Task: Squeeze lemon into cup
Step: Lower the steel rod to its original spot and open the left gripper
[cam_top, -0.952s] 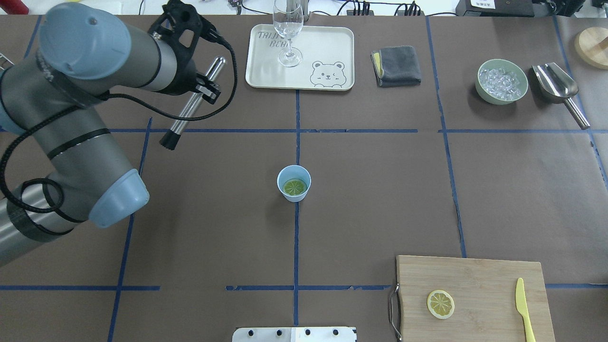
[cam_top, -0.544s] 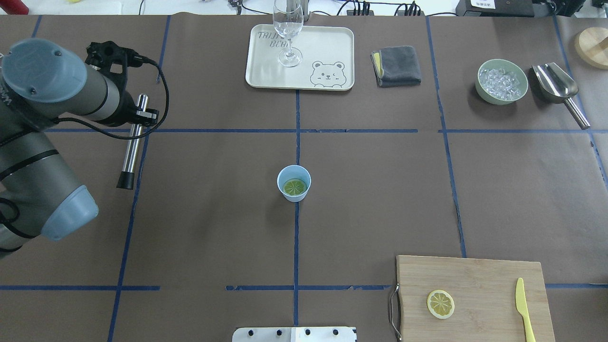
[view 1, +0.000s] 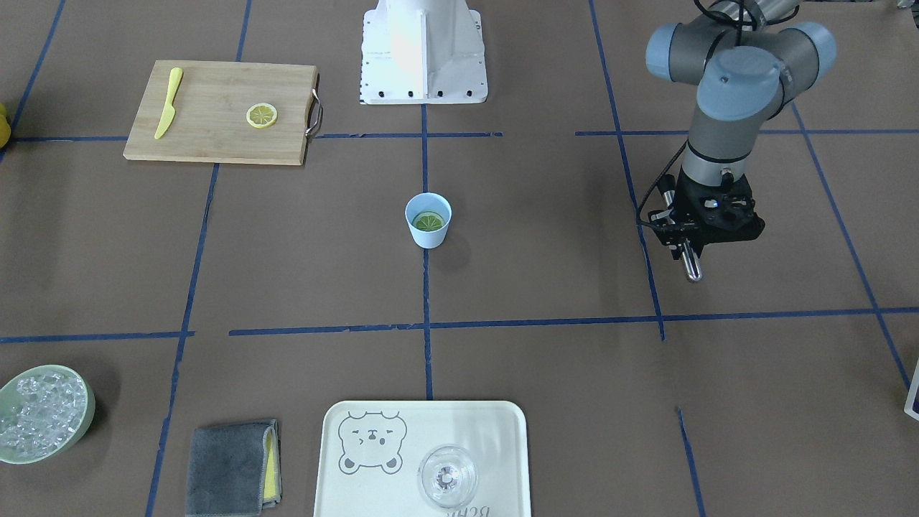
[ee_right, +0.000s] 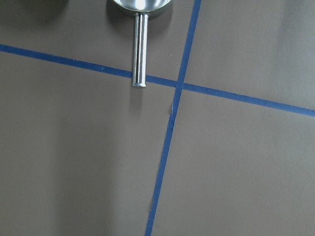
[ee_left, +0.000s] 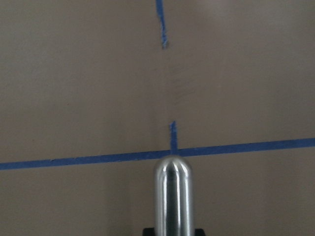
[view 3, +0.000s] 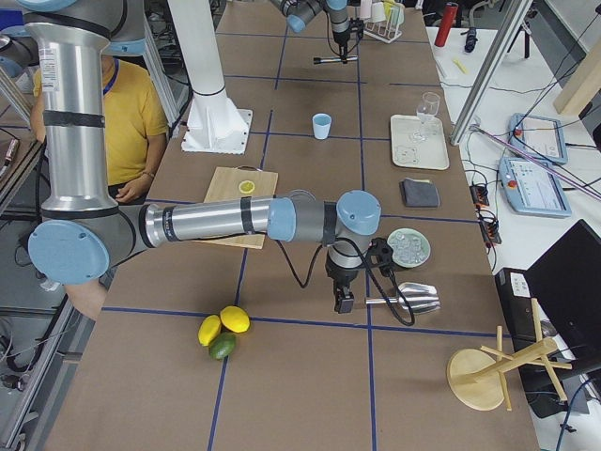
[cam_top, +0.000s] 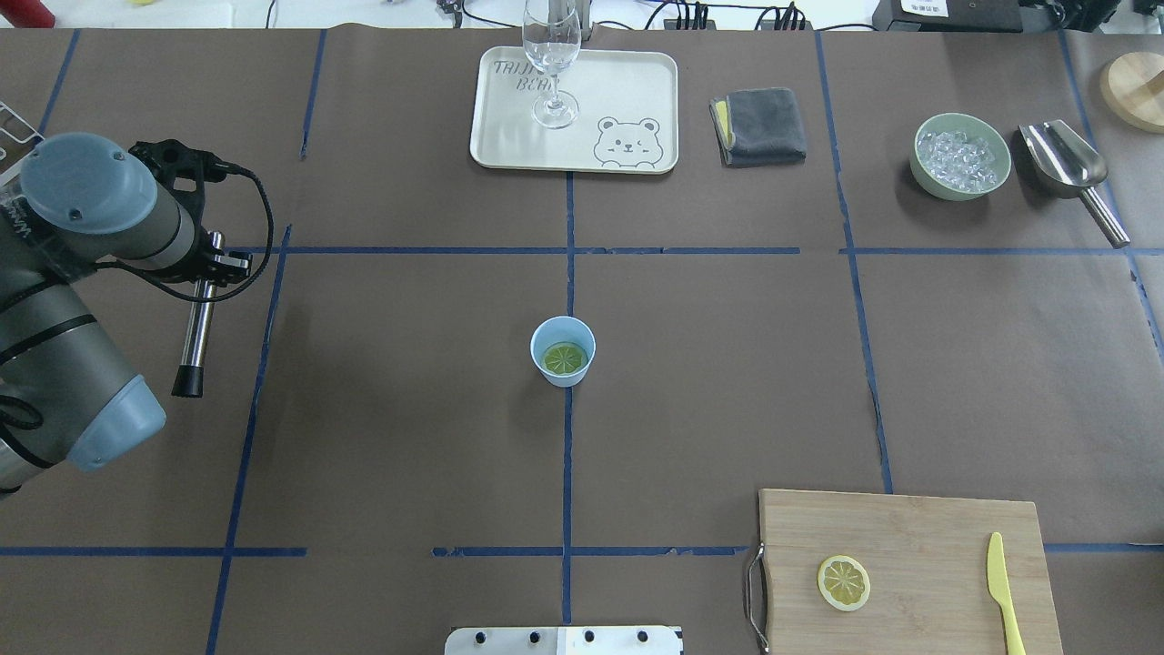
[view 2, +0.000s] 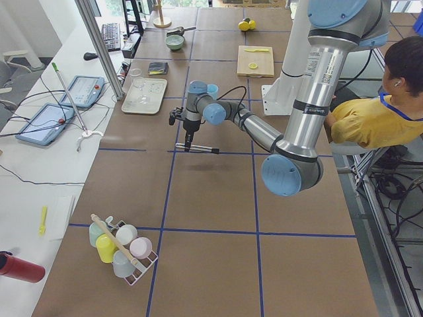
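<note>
The light-blue cup stands at the table's centre with a greenish lemon slice lying flat inside it; both also show from the front, the cup and the lemon. A second yellow slice rests on the wooden board. My left gripper hovers far to the left of the cup, shut on a metal rod with a black tip; the rod's round end shows at the bottom of the left wrist view. My right gripper shows only from the side, so I cannot tell whether it is open or closed, but it is empty.
A yellow knife lies on the board. At the back are a tray with a wine glass, a grey cloth, a green bowl of ice and a metal scoop. A person sits behind the robot.
My left arm has swung left and back toward the robot, carrying the rod away from the tray area. The cup and both slices have not moved.
</note>
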Robot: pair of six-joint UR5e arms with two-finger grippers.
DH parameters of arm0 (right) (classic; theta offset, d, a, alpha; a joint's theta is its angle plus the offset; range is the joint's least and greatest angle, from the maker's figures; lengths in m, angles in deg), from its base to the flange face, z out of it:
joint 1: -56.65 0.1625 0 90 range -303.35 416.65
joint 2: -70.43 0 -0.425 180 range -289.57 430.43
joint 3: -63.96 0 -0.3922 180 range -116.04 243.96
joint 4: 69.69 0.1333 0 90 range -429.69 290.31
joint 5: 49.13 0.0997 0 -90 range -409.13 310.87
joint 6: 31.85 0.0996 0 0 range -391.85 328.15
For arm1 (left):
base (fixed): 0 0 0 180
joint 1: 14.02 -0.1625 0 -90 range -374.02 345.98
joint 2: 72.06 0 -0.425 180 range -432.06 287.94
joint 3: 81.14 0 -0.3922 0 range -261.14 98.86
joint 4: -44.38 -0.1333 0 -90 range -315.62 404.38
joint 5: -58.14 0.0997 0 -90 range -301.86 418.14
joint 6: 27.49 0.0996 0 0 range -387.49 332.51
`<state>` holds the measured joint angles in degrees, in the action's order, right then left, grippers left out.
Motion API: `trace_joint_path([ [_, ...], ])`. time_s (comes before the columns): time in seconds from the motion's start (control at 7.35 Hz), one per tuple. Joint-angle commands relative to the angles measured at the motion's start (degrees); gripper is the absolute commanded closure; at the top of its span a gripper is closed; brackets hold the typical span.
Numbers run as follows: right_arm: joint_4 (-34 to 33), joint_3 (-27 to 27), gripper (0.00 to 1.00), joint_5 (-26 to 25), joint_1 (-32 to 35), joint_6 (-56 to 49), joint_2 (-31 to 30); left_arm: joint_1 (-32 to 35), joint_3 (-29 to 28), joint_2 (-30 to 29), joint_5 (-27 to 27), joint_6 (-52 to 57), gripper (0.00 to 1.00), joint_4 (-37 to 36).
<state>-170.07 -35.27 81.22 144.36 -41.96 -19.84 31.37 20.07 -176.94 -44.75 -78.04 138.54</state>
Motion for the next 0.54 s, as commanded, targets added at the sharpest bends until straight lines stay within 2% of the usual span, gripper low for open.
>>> trace_joint_path([
  [0.0, 0.0, 0.0, 0.0, 0.0, 0.0, 0.0, 0.0, -0.2, -3.3, -0.1, 0.0, -0.2, 1.0, 0.1],
  [0.41, 0.0, 0.0, 0.0, 0.0, 0.0, 0.0, 0.1, -0.3, -6.5, -0.2, 0.0, 0.0, 1.0, 2.9],
])
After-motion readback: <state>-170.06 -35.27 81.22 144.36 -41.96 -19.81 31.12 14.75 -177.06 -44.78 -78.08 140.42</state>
